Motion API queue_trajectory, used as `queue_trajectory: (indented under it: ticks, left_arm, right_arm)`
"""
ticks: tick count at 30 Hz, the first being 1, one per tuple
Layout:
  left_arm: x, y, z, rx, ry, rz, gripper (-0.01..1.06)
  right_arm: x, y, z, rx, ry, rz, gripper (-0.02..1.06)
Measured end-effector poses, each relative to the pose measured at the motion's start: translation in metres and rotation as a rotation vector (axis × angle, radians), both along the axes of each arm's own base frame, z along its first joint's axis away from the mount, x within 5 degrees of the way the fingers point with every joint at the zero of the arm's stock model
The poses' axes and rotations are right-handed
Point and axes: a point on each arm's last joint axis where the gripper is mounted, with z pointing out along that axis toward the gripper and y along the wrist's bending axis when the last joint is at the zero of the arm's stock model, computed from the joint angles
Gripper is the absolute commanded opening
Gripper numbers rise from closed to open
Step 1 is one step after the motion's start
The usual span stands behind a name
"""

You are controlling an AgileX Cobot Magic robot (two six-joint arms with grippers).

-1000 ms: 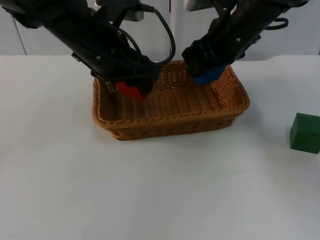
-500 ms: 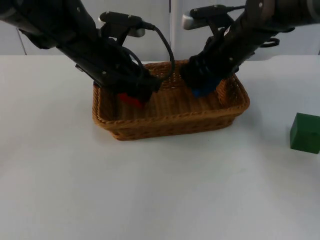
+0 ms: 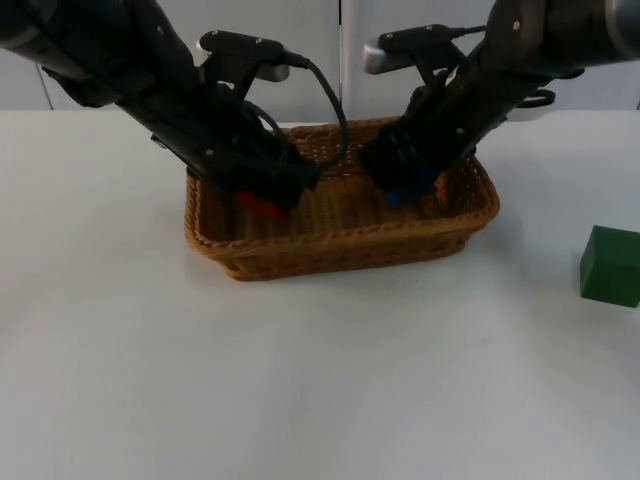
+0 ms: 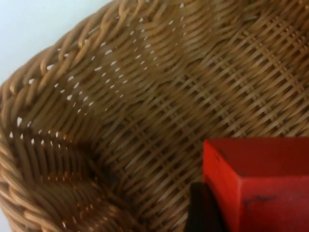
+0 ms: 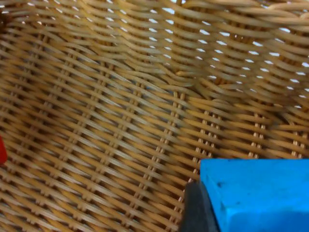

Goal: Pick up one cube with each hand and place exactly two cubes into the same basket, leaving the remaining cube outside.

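A brown wicker basket (image 3: 340, 238) stands at the table's middle back. My left gripper (image 3: 262, 200) reaches down into its left half, shut on a red cube (image 3: 259, 204); the left wrist view has that red cube (image 4: 263, 183) close over the woven floor (image 4: 159, 111). Inside the basket's right half, my right gripper (image 3: 405, 186) is shut on a blue cube (image 3: 404, 191), and the right wrist view has the blue cube (image 5: 260, 193) just above the weave (image 5: 120, 121). A green cube (image 3: 610, 265) sits on the table at the far right, outside the basket.
White table top (image 3: 300, 380) spreads wide in front of the basket and to its left. The grey partition wall (image 3: 340, 50) rises behind the table's back edge.
Both grippers have sunk lower into the basket with their cubes. The red and blue cubes now lie nearer the basket floor. The green cube has stayed put.
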Motion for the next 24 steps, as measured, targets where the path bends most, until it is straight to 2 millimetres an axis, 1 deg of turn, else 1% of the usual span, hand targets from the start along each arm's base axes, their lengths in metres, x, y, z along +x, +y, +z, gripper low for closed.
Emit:
queue_trajectory:
  ticks: [9, 13, 14, 16, 19, 20, 21, 22, 23, 24]
  left_arm:
    - [0.0, 0.0, -0.002, 0.008, -0.001, -0.011, 0.0]
    - [0.0, 0.0, -0.014, 0.023, 0.019, -0.022, 0.0]
    - [0.0, 0.0, -0.014, 0.023, 0.019, -0.022, 0.0]
    - [0.0, 0.0, -0.022, 0.03, 0.033, -0.02, 0.0]
    - [0.0, 0.0, -0.027, 0.035, 0.042, -0.022, 0.0]
    - [0.0, 0.0, -0.028, 0.035, 0.044, -0.021, 0.01]
    - [0.0, 0.0, -0.029, 0.036, 0.045, -0.021, 0.05]
    - [0.0, 0.0, -0.029, 0.036, 0.045, -0.021, 0.11]
    - [0.0, 0.0, -0.029, 0.036, 0.045, -0.021, 0.11]
    - [0.0, 0.0, -0.029, 0.036, 0.045, -0.021, 0.18]
  right_arm:
    - [0.0, 0.0, 0.0, 0.0, 0.0, 0.0, 0.0]
    - [0.0, 0.0, 0.0, 0.0, 0.0, 0.0, 0.0]
    - [0.0, 0.0, 0.0, 0.0, 0.0, 0.0, 0.0]
    - [0.0, 0.0, 0.0, 0.0, 0.0, 0.0, 0.0]
    - [0.0, 0.0, 0.0, 0.0, 0.0, 0.0, 0.0]
    - [0.0, 0.0, 0.0, 0.0, 0.0, 0.0, 0.0]
    - [0.0, 0.0, 0.0, 0.0, 0.0, 0.0, 0.0]
    - [0.0, 0.0, 0.0, 0.0, 0.0, 0.0, 0.0]
    - [0.0, 0.0, 0.0, 0.0, 0.0, 0.0, 0.0]
    - [0.0, 0.0, 0.0, 0.0, 0.0, 0.0, 0.0]
